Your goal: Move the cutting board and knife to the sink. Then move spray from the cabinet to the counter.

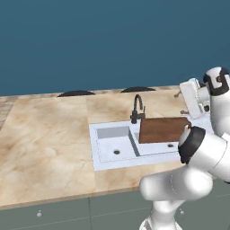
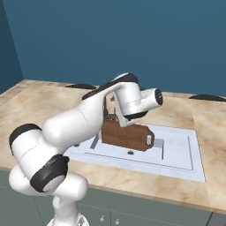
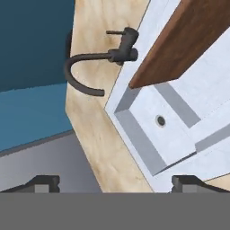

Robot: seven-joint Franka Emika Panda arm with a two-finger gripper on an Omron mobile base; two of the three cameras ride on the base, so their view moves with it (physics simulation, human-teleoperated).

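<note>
cutting board [image 1: 162,129] sits across the sink [image 1: 108,150], looks dropped off; gripper [image 3: 114,182] fingers spread wide, holding nothing

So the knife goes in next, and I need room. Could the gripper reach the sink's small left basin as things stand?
Probably yes. The cutting board covers only the right part of the sink; the small basin lies bare under the open gripper.

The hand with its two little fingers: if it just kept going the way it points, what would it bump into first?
Most likely the white sink, around its small basin beside the cutting board; depth is hard to judge. The hand is open and holds nothing.
</note>
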